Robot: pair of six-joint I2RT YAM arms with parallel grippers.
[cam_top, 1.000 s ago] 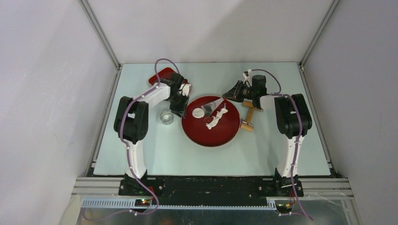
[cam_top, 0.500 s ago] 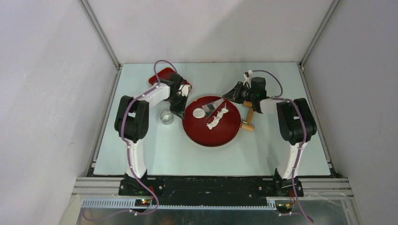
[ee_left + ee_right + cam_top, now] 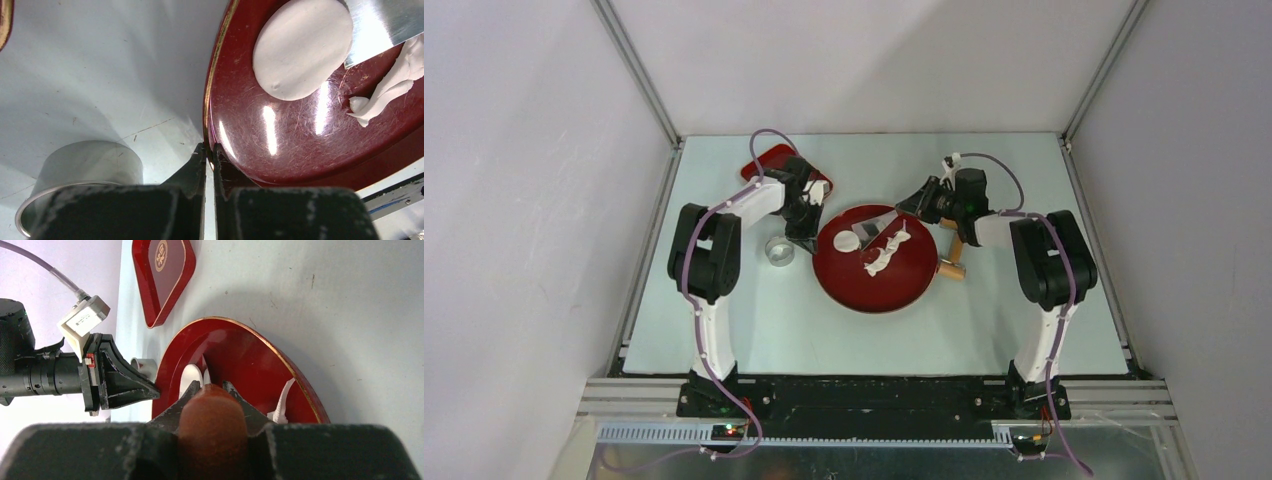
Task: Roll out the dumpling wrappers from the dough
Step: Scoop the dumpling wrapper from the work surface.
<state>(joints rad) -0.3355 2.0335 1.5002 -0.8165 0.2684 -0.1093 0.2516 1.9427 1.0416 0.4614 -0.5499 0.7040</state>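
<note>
One round white dumpling wrapper [image 3: 848,241] [image 3: 300,50] lies flat on the left part of the round red plate [image 3: 884,290] [image 3: 260,150]. A ragged white dough strip [image 3: 884,250] [image 3: 395,85] lies just to its right. My left gripper [image 3: 807,240] [image 3: 210,150] is shut on the plate's left rim. My right gripper [image 3: 921,205] [image 3: 212,385] is shut on the brown wooden handle [image 3: 212,425] of a scraper. The scraper's metal blade [image 3: 874,228] [image 3: 380,25] rests just under the wrapper's right edge.
A small metal ring cutter [image 3: 778,251] [image 3: 80,170] stands on the table just left of the plate. A wooden rolling pin [image 3: 954,255] lies off the plate's right side. A small red tray [image 3: 769,160] [image 3: 162,275] sits at the back left.
My left gripper has closed onto the plate's rim. My right gripper has carried the scraper blade leftward to the wrapper's edge.
</note>
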